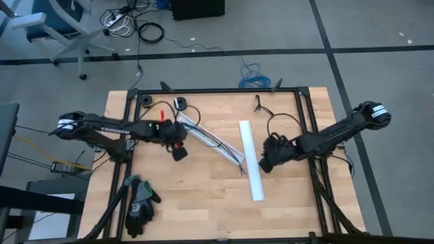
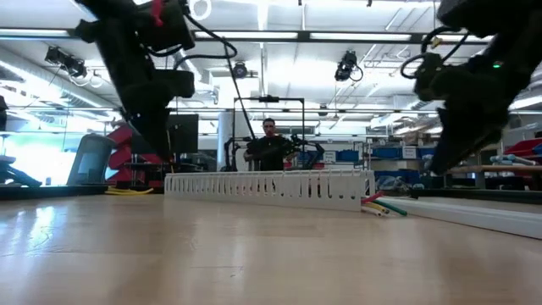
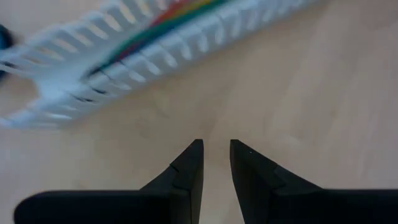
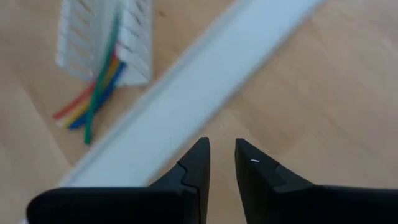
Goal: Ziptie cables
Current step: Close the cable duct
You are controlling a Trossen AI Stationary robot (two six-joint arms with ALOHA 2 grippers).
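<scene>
We saw bare wood across the front half of the table, broken only by a pair of dark gloves near the front left corner and the near end of a flat white strip. In the middle, a white slotted duct lay on a slant with the cables spilling from its near end, and the flat white strip lay just beside that end. The left gripper hung beside the duct's far end, and the right gripper hung just right of the strip, each with a narrow gap between its fingers and clear wood beneath
</scene>
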